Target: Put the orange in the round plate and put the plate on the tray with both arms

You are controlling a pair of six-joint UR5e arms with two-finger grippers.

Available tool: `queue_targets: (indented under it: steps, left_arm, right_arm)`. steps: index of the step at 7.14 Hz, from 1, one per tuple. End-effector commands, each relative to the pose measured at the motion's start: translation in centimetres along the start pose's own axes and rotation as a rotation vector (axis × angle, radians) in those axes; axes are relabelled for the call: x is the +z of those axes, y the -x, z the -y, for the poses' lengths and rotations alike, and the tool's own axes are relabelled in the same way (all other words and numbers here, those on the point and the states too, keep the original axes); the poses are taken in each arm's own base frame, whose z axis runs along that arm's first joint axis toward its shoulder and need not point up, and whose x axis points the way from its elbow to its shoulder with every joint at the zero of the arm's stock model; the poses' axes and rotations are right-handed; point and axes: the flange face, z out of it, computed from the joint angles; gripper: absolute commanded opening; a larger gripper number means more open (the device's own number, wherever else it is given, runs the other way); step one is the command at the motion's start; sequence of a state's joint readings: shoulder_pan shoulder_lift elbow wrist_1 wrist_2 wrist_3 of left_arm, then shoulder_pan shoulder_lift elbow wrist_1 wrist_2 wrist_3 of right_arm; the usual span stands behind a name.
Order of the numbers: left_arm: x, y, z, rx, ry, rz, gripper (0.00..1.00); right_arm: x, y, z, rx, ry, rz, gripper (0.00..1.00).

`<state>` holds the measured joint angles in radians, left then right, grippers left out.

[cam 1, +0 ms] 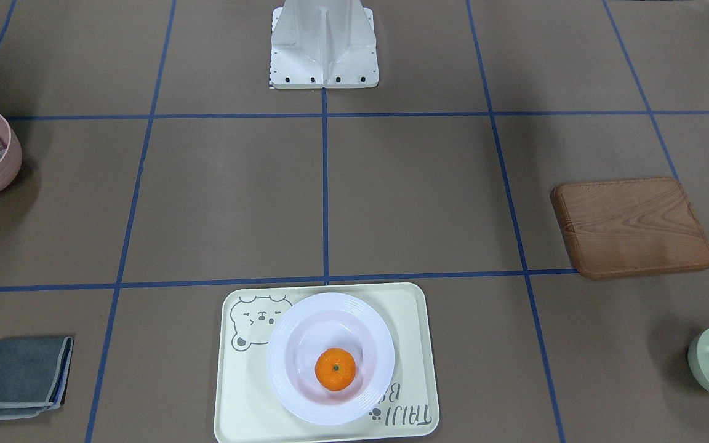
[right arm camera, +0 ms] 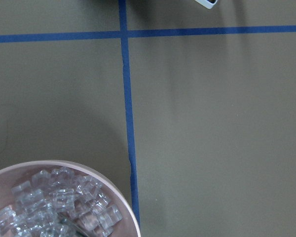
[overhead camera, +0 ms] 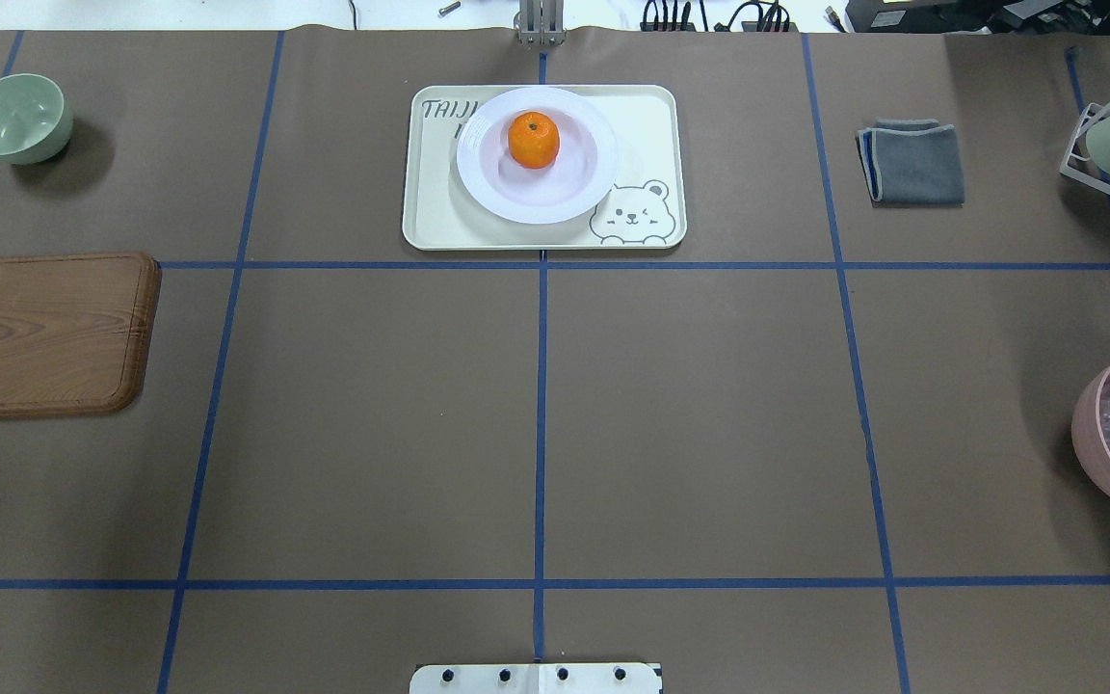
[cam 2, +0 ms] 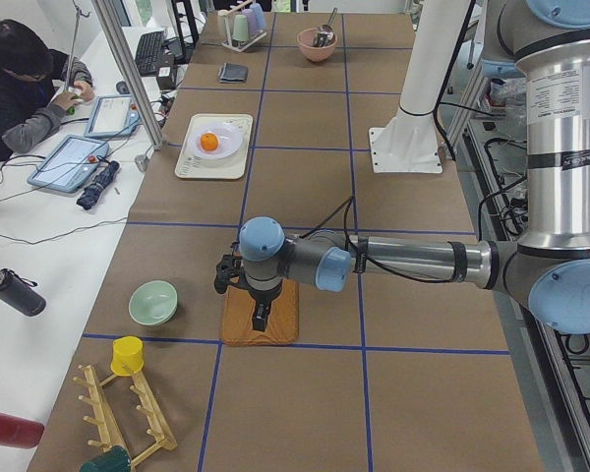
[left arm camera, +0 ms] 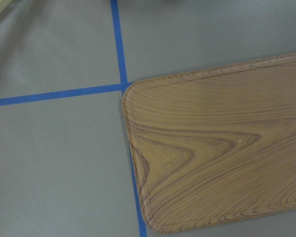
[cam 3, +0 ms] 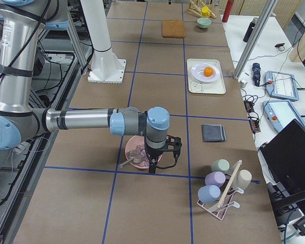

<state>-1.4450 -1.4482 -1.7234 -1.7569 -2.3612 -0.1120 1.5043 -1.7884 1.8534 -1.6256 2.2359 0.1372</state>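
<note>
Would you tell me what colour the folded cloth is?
The cloth is dark grey, clearest in the overhead exterior view.

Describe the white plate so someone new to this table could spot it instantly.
Look at the cream bear tray at the far middle of the table, opposite the robot's base. The round plate lies on it, holding an orange. It alone is white with a ridged rim; the green bowl and pink bowl stand off at the table's ends.

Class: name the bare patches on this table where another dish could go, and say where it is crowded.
Bare: the squares between the robot base and the tray; the strips from tray to grey cloth and to green bowl. Crowded: the tray, mostly filled by the round plate holding the orange.
</note>
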Motion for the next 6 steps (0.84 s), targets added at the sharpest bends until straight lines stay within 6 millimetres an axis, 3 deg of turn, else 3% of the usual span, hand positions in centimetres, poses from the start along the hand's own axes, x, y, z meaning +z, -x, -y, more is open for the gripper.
queue_targets:
  steps: [1,6]
  left_arm:
    - [0.1,0.2,-0.8,-0.004,0.004,-0.002,0.99]
    - [0.2,0.3,-1.1,-0.009,0.008,-0.012,0.99]
  right_arm:
    - [-0.3,0.3,-0.2,-0.004,-0.006,0.006,1.00]
    - [-1.3,1.3,0.4,-0.058,-0.042,0.031,1.00]
